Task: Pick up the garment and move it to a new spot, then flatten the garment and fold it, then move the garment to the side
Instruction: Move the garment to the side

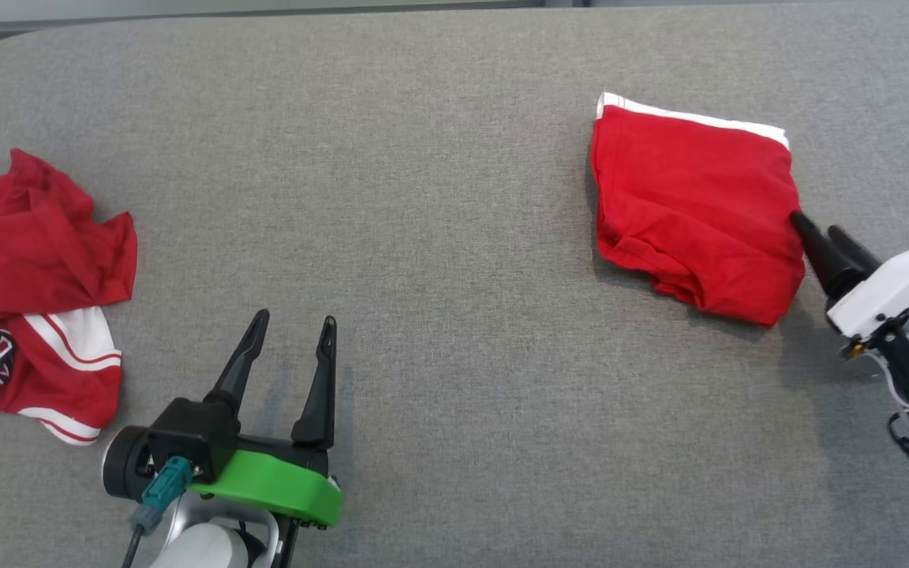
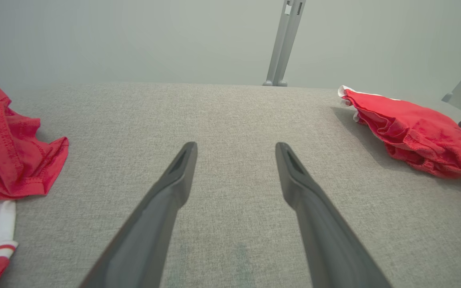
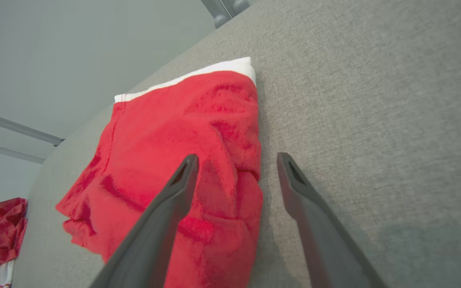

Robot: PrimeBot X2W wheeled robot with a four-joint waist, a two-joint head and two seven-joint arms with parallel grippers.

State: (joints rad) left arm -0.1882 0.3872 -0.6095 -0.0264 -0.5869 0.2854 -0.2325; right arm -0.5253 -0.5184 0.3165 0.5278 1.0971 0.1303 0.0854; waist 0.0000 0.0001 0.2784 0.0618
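The folded red garment (image 1: 691,213), a white band along its far edge, is laid flat on the grey table (image 1: 454,118), directly ahead of the right gripper (image 1: 816,224). That gripper's fingers are spread wide and nothing is clasped between them. In the right wrist view one finger (image 3: 166,212) is seen over the garment's side edge and the other over bare table, so that edge is placed between the two. Whether the tips touch the fabric cannot be told. The left gripper (image 1: 297,317) is likewise held wide apart and empty over bare table. The folded garment is well off beyond its right finger, and a crumpled heap of red and white clothes (image 1: 28,260) is found beyond its left finger.
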